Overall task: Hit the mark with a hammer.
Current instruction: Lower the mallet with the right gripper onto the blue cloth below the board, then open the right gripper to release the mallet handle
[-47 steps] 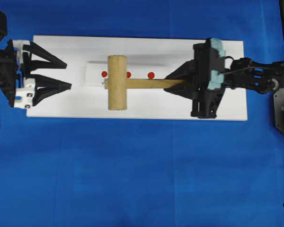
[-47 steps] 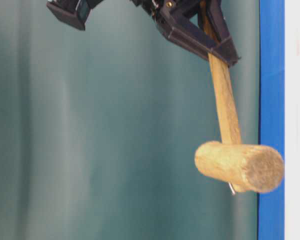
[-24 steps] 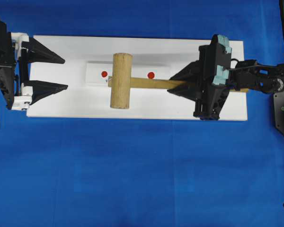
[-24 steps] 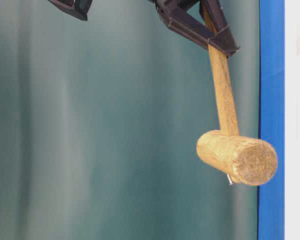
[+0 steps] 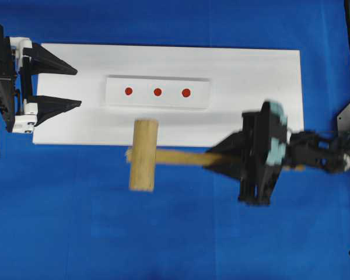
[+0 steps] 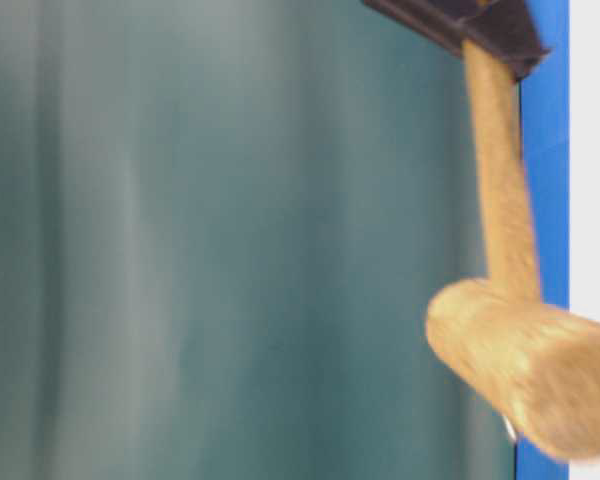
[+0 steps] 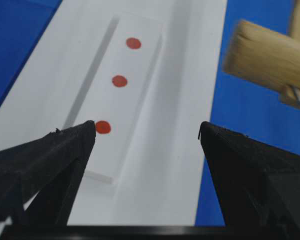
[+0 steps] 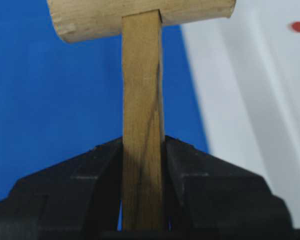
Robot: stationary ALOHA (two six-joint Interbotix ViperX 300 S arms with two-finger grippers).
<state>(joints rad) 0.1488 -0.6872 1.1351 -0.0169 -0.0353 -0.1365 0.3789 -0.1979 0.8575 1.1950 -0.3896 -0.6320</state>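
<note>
Right pincer [image 5: 221, 158] clamped on hammer [image 5: 143, 155] handle; head is in the air off the white board [image 5: 245, 70], over blue bench [image 5: 163, 233]. Left pincer [image 5: 76, 87] wide open, empty. Risk: 3 red marks [image 5: 157, 91] sit well aside, so a strike from here likely misses.

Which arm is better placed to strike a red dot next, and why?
The right. Its gripper is shut on the hammer handle. The left gripper is open, holding nothing, beside the white board.
</note>
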